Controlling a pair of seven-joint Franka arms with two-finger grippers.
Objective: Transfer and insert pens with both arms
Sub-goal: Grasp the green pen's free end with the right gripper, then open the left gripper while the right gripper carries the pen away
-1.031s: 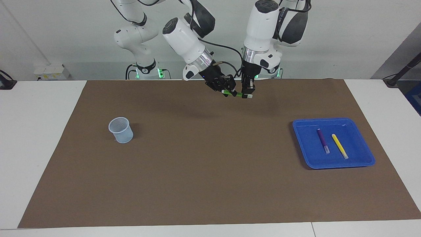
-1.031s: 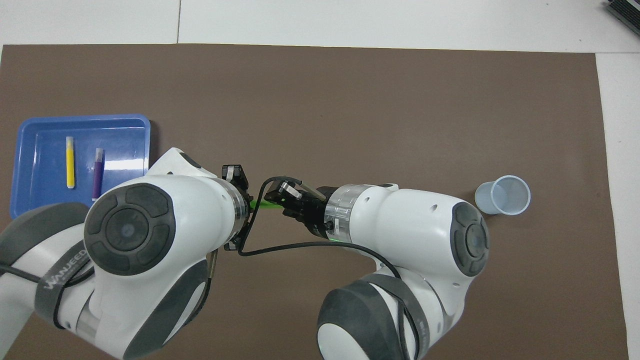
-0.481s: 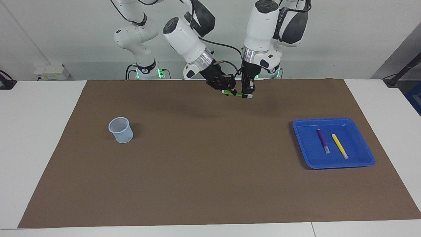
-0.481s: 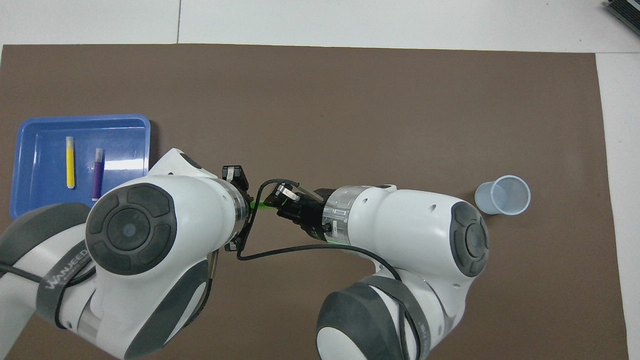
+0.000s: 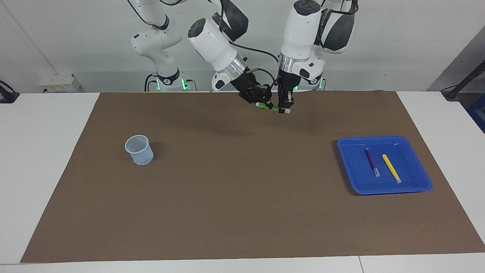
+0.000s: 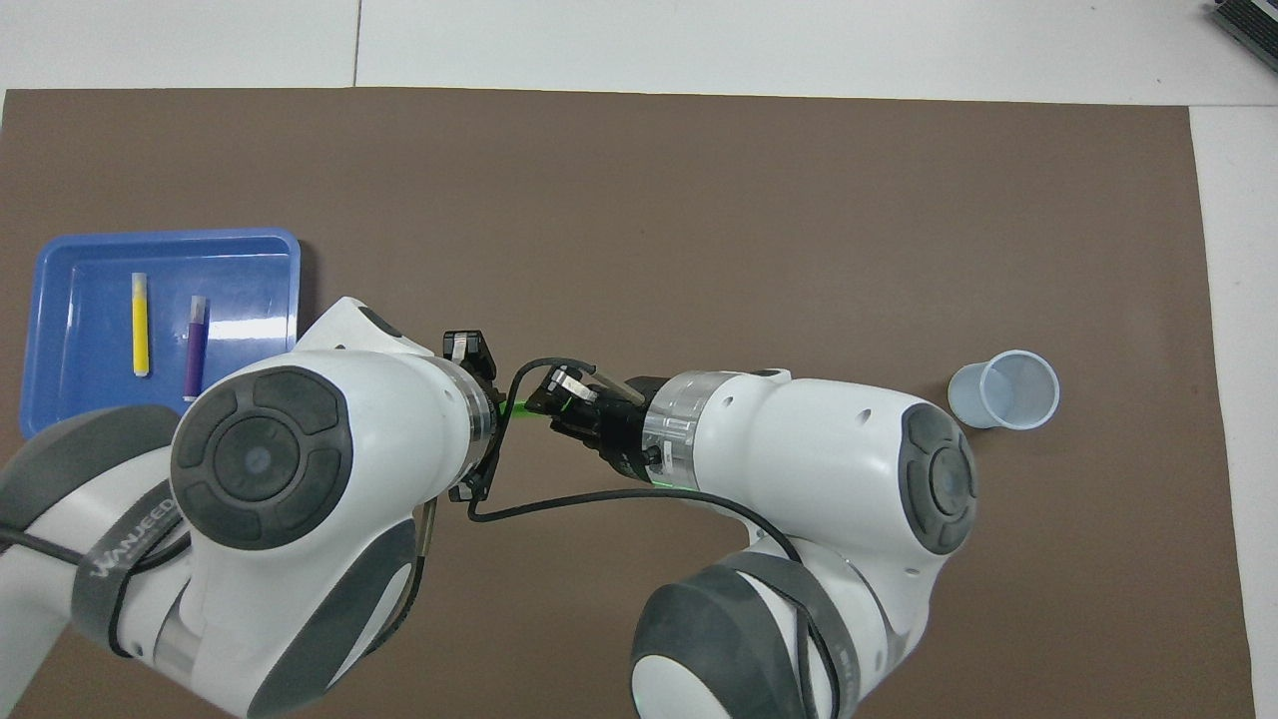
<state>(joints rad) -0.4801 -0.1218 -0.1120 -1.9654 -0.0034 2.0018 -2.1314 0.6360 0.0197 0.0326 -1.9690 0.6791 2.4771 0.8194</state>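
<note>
The handover of the green pen is in progress in the air over the brown mat, above its middle part and well apart from the blue tray. The left pincer points straight down and is clamped on the pen close to its pale cap end. The right pincer comes in at a slant and has narrowed onto the green barrel at the pen's other end; whether its grip is fully seated cannot be told. To complete this step well, confirm a firm right-hand grip before the left pincer releases, then draw the left pincer straight up so the pen is not twisted. The purple pen and yellow pen lie side by side in the tray. The clear plastic cup stands upright on the mat toward the right arm's end of the tabletop, well apart from the tray.
</note>
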